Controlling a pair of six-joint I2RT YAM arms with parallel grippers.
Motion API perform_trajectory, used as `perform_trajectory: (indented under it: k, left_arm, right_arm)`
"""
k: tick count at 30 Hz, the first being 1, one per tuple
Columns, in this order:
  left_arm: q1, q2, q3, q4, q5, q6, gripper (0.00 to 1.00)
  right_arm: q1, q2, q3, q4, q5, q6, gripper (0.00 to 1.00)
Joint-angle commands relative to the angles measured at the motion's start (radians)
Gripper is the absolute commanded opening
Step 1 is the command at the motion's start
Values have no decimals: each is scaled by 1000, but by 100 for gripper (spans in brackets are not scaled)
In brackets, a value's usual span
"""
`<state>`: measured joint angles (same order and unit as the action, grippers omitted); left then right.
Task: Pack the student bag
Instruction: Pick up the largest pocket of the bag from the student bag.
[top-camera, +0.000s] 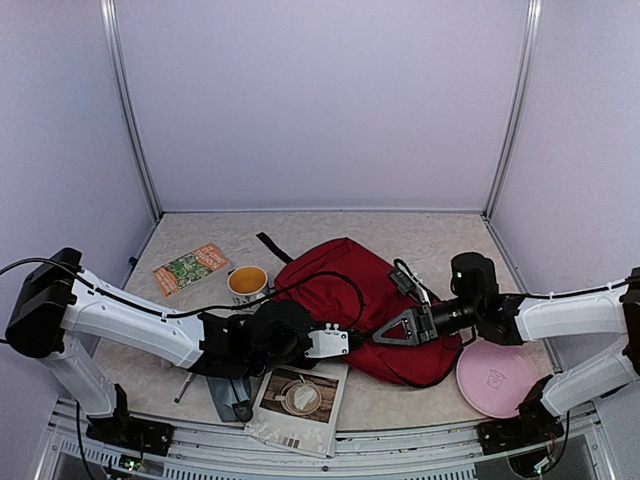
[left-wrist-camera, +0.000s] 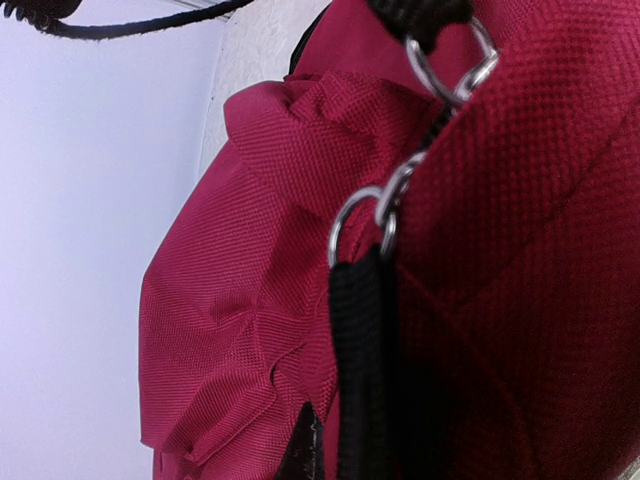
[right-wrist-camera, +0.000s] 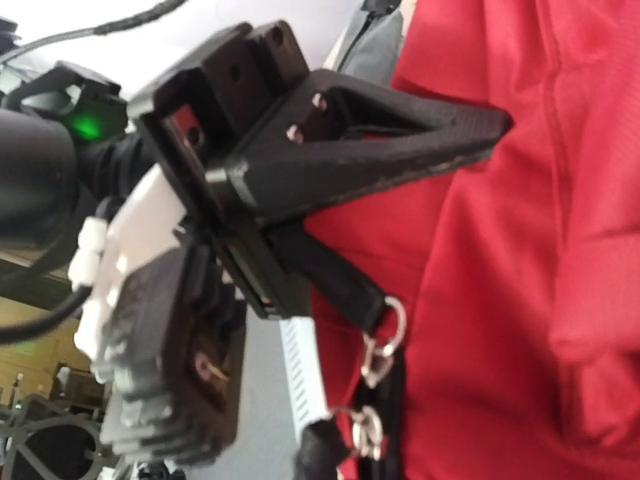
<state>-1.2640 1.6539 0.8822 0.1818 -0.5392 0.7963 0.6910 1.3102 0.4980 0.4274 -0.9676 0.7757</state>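
Lavender walls w/ alu corner posts; the tabletop (top-camera: 440, 240) is beige, speckled and matte. The student bag (top-camera: 350, 275) lies flat about mid-table, between the two arms. It's dark red coarse-weave fabric, lumpy and creased, w/ a black strap (top-camera: 272, 247) trailing out at its far-left side.

L gripper (right-wrist-camera: 488, 135): black triangular truss finger laid against the red cloth at the bag's near edge. A black webbing pull strap (right-wrist-camera: 345, 290) runs out from under it to small shiny metal rings (right-wrist-camera: 385, 335). It looks pinched on that strap, though the 2nd finger is hidden. In the left wrist view the same strap runs taut toward the lens, w/ a 2nd ringed pull above it.

R gripper (top-camera: 378, 340) rests on the bag's right half, tip pointing left. Only one finger's flat side shows, so can't tell if it's spread or closed.

Around the bag:
- Far-left: orange/green flat packet (top-camera: 190, 268).
- Just beside the bag: white cup (top-camera: 247, 283) w/ orange liquid.
- Near edge: glossy white pouch (top-camera: 298, 395) w/ a coffee pic.
- Under the L arm: grey soft pouch (top-camera: 230, 397).
- Right: round pink plate (top-camera: 497, 378).
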Motion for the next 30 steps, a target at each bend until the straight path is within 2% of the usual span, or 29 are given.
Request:
perform_trajectory:
  k: [1,3,7,15,20,26,30]
  left_arm:
    - [-12,-22,-2,34,10,-6,0]
    - [-11,-20,-1,36,9,0,0]
    - [-11,-17,3,36,10,3,0]
    - [-11,-17,5,29,7,0,0]
    - [-10,-18,4,29,8,-1,0]
    - [-11,-23,-2,30,10,3,0]
    - [-13,-18,-5,34,10,17,0]
  right_arm:
    - [2,-38,-3,-113,20,-68,0]
    - [2,-32,-20,-69,-4,-41,2]
    - [2,-4,-17,-22,1,-34,19]
    - [4,79,-22,225,-36,61,31]
    - [4,103,-19,206,-18,57,32]
    - [-28,47,28,-55,50,-85,40]
    - [-49,78,1,-37,45,-56,47]
